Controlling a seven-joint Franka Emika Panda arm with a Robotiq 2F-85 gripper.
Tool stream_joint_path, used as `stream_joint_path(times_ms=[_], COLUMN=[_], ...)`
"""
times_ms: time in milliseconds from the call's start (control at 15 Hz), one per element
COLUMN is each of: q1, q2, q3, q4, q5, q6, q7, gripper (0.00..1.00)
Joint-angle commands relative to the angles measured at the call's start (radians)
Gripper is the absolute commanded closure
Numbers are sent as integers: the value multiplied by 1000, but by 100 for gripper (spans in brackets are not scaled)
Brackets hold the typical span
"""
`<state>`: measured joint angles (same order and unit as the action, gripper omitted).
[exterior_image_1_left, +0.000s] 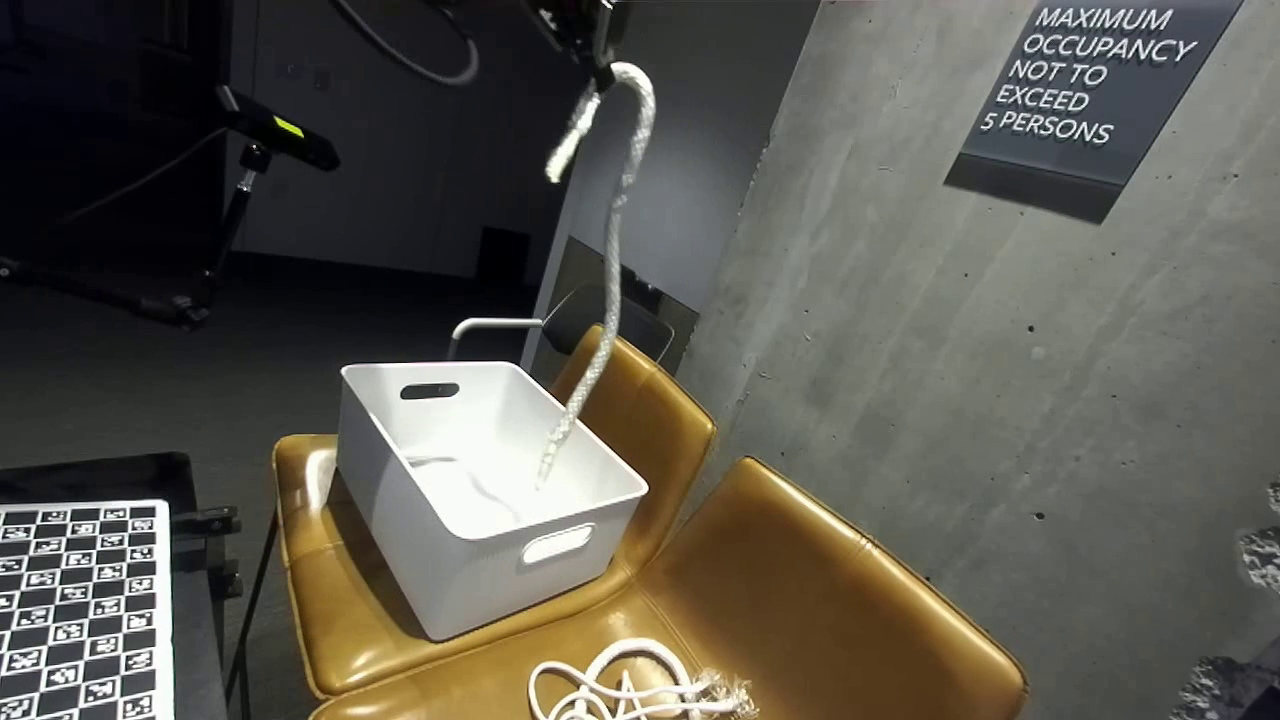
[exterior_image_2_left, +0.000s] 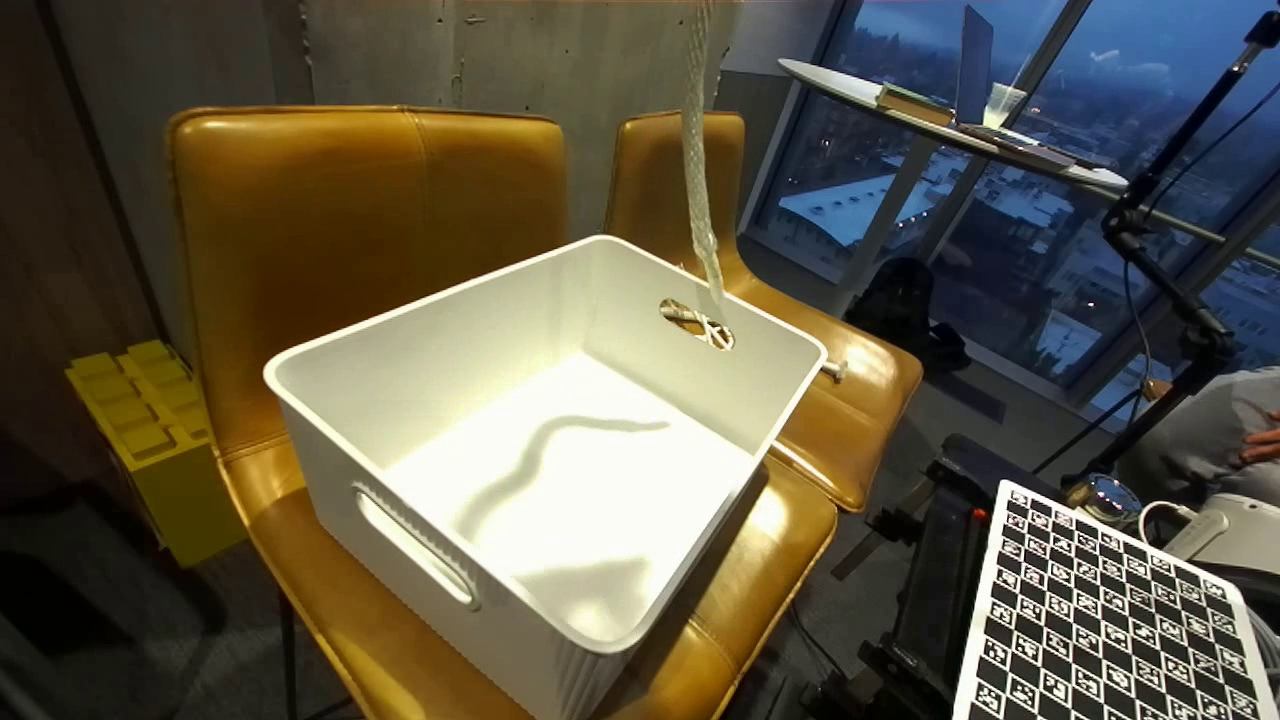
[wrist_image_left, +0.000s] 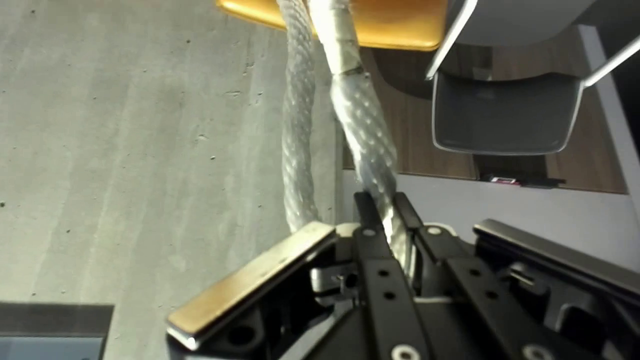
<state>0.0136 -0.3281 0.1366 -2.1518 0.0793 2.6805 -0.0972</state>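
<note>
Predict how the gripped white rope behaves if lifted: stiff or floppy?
Probably floppy: the rope arcs beside the pincer, hanging in a curve. Perhaps springy: its short end slants outward. May swing: its long end dangles over the bin floor.

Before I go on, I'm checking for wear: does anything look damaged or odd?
Yes: on the chair beside the box, the cord lies jumbled, and a tuft next to it looks frayed and ragged.
</note>
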Motion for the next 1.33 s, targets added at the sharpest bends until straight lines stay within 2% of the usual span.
stream_joint_path(times_ms=[0, 200, 533, 933, 1267], q1=[69, 108, 84, 31, 41], q2=[-186, -250, -175, 35, 211], q3=[49, 96, 86, 45, 15], q4=[-116, -206, -281, -169, -45], q5=[-23, -27, -57, -98, -69], q6=[-179, -238, -188, -129, -90], q7=[140, 222, 232, 236, 228], gripper=[97, 97, 97, 97, 97])
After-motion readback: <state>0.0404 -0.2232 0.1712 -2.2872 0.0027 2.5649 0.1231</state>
